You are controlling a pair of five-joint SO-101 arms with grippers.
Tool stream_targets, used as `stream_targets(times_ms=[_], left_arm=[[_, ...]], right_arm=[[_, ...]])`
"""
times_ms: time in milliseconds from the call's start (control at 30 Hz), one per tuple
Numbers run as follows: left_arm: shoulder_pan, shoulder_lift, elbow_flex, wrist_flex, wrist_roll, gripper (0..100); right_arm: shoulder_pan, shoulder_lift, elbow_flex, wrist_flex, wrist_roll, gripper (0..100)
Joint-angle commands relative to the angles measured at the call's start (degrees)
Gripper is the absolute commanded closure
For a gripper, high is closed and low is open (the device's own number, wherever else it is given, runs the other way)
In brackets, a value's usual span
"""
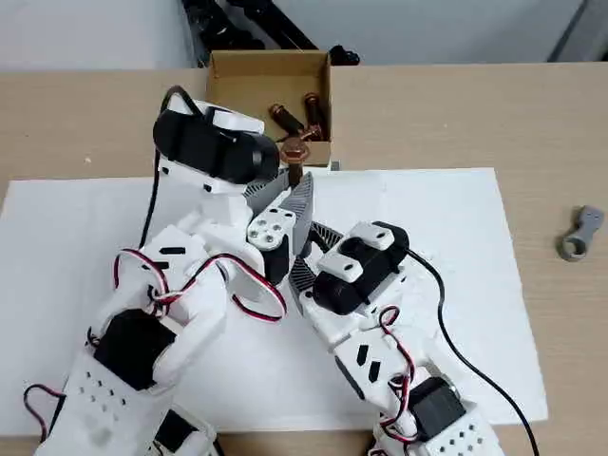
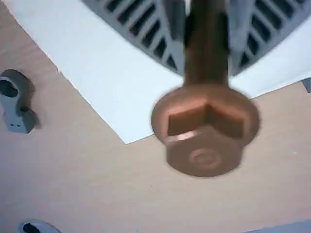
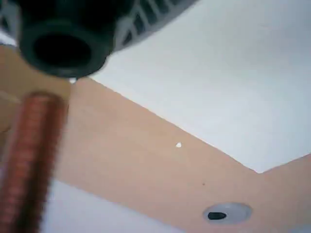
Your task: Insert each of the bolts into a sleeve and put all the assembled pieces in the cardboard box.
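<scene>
My left gripper (image 1: 291, 190) is shut on a copper bolt (image 1: 294, 160) just in front of the cardboard box (image 1: 228, 71). The bolt's hex head (image 2: 204, 128) points away from the grey fingers (image 2: 146, 29). Close in front of it, my right gripper (image 1: 302, 255) is shut on a black sleeve (image 3: 62, 47), whose open end faces the camera. The bolt's threaded shaft (image 3: 30, 160) lies beside that sleeve, not inside it. Two assembled pieces (image 1: 302, 116) lie in the box.
White paper (image 1: 427, 247) covers the middle of the wooden table. A grey wrench-like part (image 1: 579, 233) (image 2: 15, 107) lies on bare wood to the right. Dark equipment stands behind the box.
</scene>
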Motion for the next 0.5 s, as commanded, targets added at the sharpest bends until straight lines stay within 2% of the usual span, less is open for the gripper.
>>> stream_targets(times_ms=[0,467], left_arm=[[0.44,-1.05,-0.66,-1.67,0.62,100],[0.18,-1.05,0.48,0.97,0.7,100]], right_arm=[[-0.31,-0.84,-2.11,-1.63,0.62,99.5],[-0.22,-0.84,-2.11,-1.63,0.62,99.5]])
